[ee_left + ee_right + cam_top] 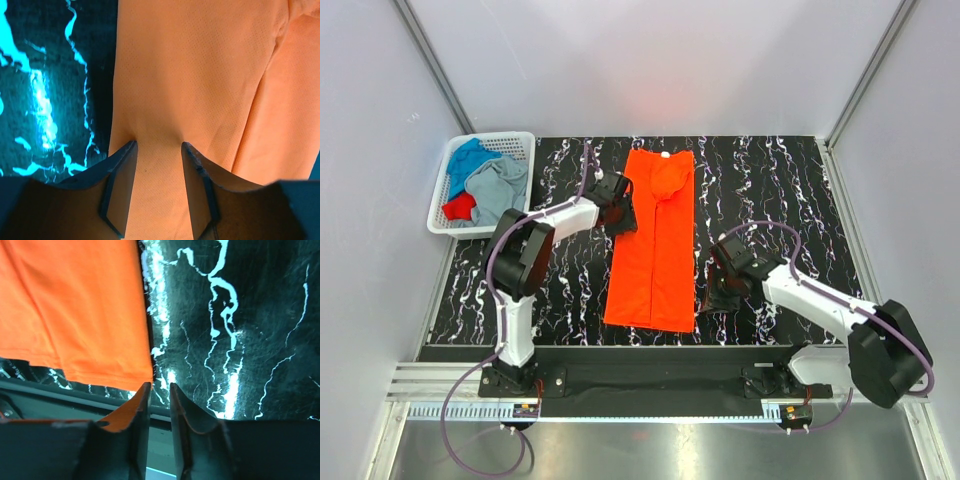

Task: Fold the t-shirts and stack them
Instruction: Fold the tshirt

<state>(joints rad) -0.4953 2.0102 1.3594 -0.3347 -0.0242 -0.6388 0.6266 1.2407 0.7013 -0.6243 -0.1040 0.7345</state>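
The orange t-shirt (655, 250) lies on the black marbled table, folded lengthwise into a long strip, its white neck label (663, 154) at the far end. My left gripper (623, 215) is at the strip's left edge about midway along its length. In the left wrist view it (159, 145) is open, fingertips pressed on the orange cloth (200, 65), which runs between the jaws. My right gripper (712, 298) is just right of the shirt's near right corner. In the right wrist view it (160, 385) has a narrow gap and holds nothing; the shirt's corner (75, 305) is to its left.
A white lattice basket (510, 140) stands at the far left and holds a blue shirt (470, 160), a grey shirt (500, 188) and a red shirt (460, 208). The table's near edge (75, 395) is close below the right gripper. White walls surround the table.
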